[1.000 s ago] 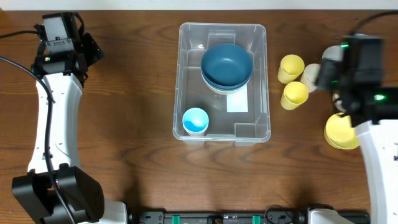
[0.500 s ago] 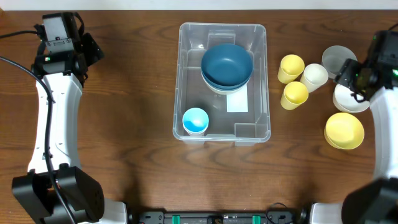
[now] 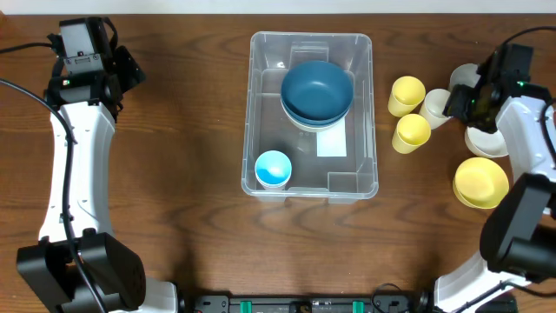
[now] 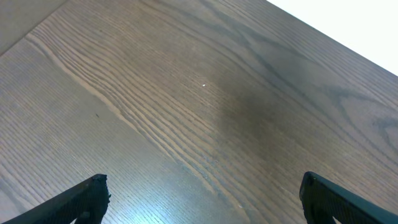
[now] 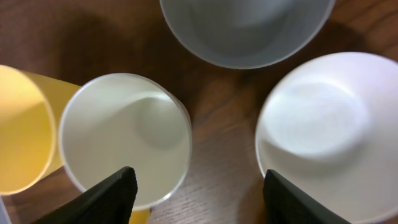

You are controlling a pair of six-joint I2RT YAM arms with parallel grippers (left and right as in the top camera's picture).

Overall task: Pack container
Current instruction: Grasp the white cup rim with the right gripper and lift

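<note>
Container (image 3: 261,104) sits mid-table (image 3: 182,217), long side running toward the far edge.

- Inside, far half: dark blue bowl (image 3: 317,89) nested on a paler one.
- Inside, near-left corner: small light-blue cup (image 3: 273,168), upright.
- White label (image 3: 332,141) on the base, between the bowls and the near wall.

Right of the container, all outside it:
- Two yellow cups (image 3: 407,94) (image 3: 412,132), just beside its right wall.
- White cup (image 3: 436,106) next out, against the yellow pair.
- Further right: grey bowl (image 3: 465,76), partly hidden under the arm.
- White bowl (image 3: 485,141) nearer than the grey one.
- Yellow bowl (image 3: 480,183) nearest the front edge.

Right gripper (image 5: 196,190) hangs above this cluster, well right of the container. Jaws apart, holding nothing. One finger is over the white cup's (image 5: 124,146) rim, the other beside the white bowl (image 5: 323,130). Grey bowl (image 5: 245,28) lies ahead of the fingers.

Left gripper (image 4: 202,198) is far left of the container, near the far edge. Jaws spread wide, empty, bare wood beneath.
</note>
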